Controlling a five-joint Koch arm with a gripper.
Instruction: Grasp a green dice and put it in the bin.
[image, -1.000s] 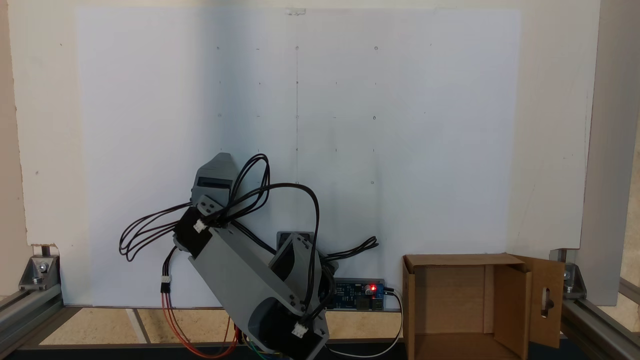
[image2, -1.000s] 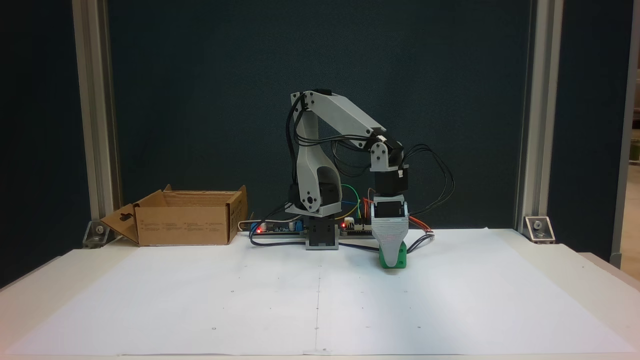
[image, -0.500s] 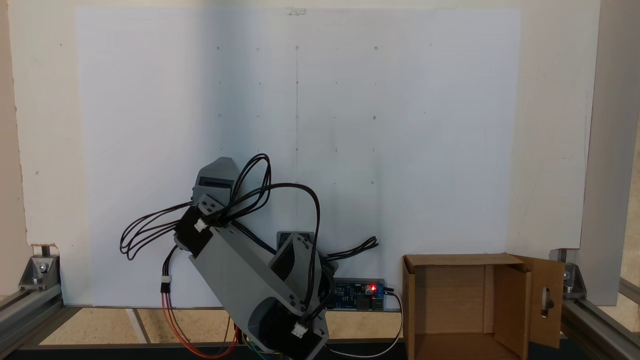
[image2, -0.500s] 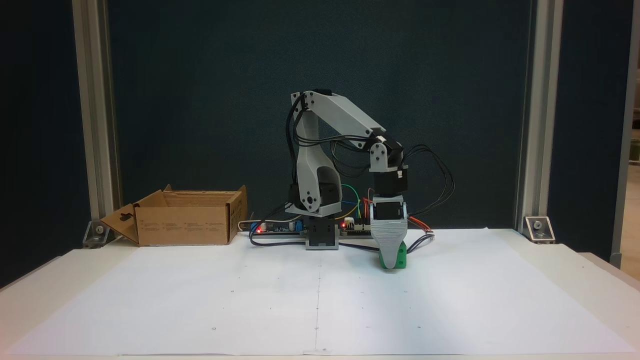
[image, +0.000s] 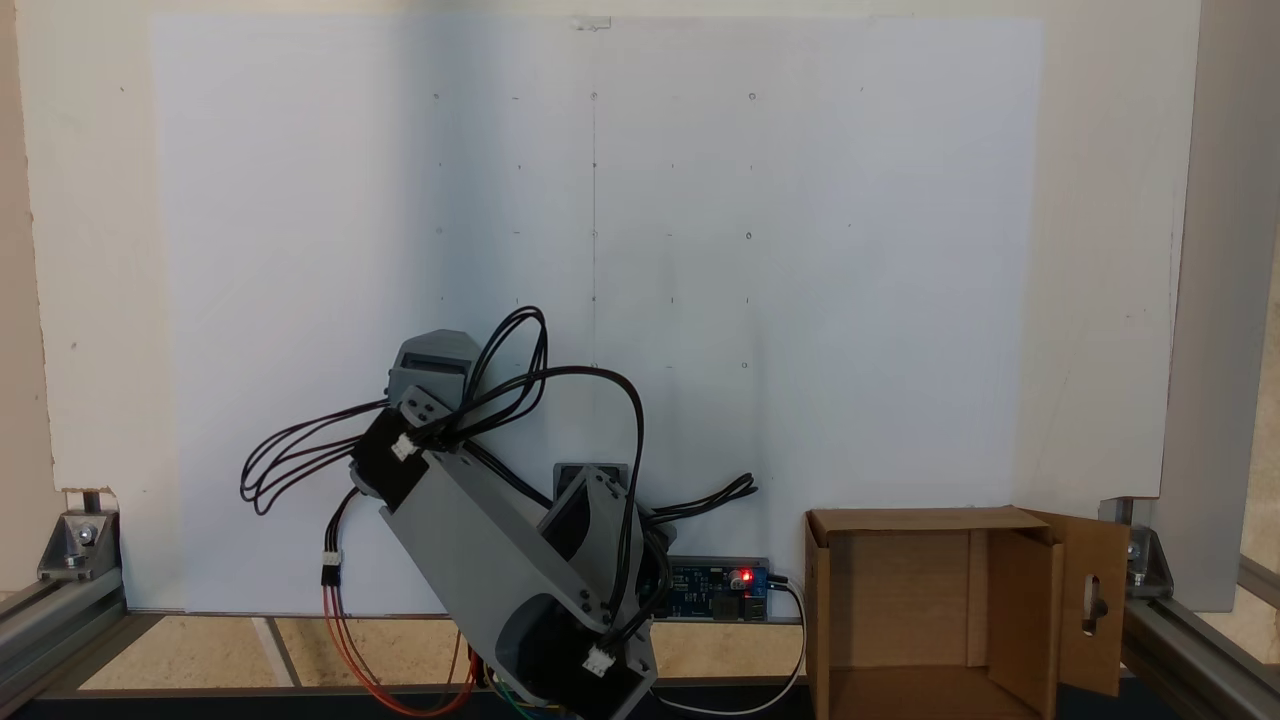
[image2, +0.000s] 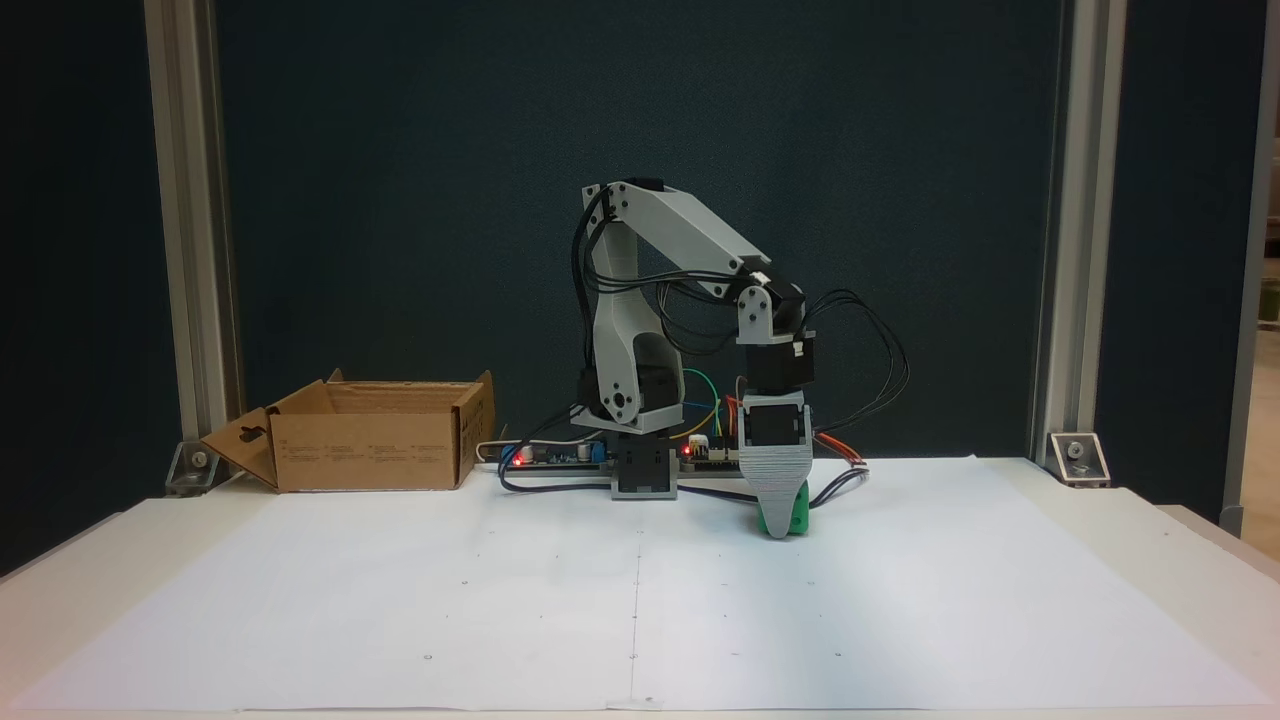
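Note:
The green dice (image2: 794, 522) sits low on the white paper, right of the arm's base in a fixed view, half hidden behind the gripper's grey jaw. The gripper (image2: 781, 508) points straight down with its tip at the dice. Its jaws stand one behind the other, so the gap between them is hidden. From above, in a fixed view, the gripper (image: 432, 356) covers the dice. The bin (image2: 370, 450), a brown cardboard box with open flaps, stands far left of the arm; it shows as the bin (image: 1022, 600) at the lower right in the view from above.
The white paper sheet (image2: 640, 600) spreads wide and flat in front of the arm. A circuit board with a red light (image: 728, 580) and loose cables (image: 290, 470) lie by the base. Aluminium frame posts (image2: 1065, 250) stand at both sides.
The gripper has drawn back a little toward the arm's base. Slightly less of the green dice shows beside the jaw than before.

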